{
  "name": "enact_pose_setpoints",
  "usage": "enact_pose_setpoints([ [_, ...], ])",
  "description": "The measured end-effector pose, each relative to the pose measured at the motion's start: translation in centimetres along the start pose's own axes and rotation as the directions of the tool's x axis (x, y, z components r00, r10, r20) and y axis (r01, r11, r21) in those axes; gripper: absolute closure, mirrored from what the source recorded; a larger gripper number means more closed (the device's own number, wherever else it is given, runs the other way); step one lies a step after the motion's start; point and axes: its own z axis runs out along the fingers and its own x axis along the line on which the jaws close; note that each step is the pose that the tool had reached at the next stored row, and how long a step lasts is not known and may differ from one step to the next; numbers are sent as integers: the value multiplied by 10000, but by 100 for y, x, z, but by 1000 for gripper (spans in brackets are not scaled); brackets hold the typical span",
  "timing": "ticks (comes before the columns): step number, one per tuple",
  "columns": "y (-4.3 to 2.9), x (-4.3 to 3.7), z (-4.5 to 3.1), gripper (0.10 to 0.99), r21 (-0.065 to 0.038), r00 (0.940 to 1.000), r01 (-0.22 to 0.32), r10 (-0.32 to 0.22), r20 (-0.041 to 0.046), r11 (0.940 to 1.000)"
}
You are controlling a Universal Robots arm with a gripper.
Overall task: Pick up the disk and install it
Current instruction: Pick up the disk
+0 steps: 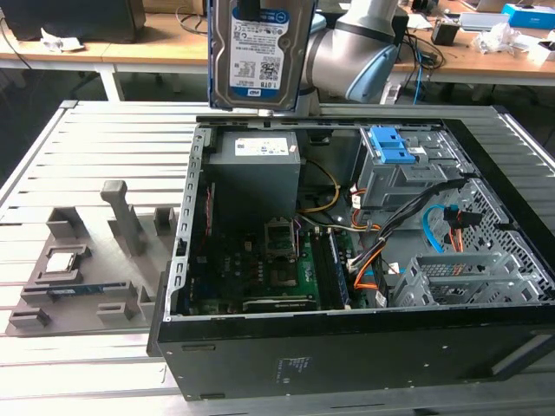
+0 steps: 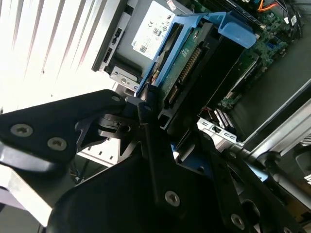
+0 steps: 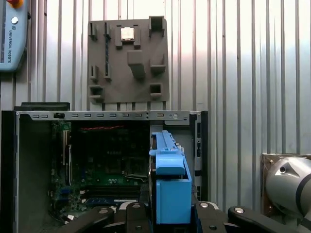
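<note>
In the first wrist view your pincer [image 3: 171, 216] pinches the disk [image 3: 171, 189] by its blue rails, edge-on over the open computer case [image 3: 107, 115]. The exterior view shows you its label instead, the disk upright above the case's far rim. Left of the case, a grey fixture [image 3: 121, 90] holding a processor chip [image 3: 127, 33] lies on the slatted counter [image 3: 243, 73].

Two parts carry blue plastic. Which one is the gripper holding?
The disk, held upright above the open case; the other is the latch on the grey cage inside it.
</note>
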Motion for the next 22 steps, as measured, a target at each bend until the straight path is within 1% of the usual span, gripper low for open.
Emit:
enact_pose_setpoints([
  [5, 0, 159, 17, 722, 0, 10000, -2, 2, -47, 10000],
  [13, -1, 309, 35, 722, -1, 9999, -6, 6, -144, 10000],
  [16, -3, 397, 47, 722, -1, 9998, -8, 8, -210, 10000],
  [22, -6, 514, 66, 722, 0, 9996, -12, 12, -277, 10000],
])
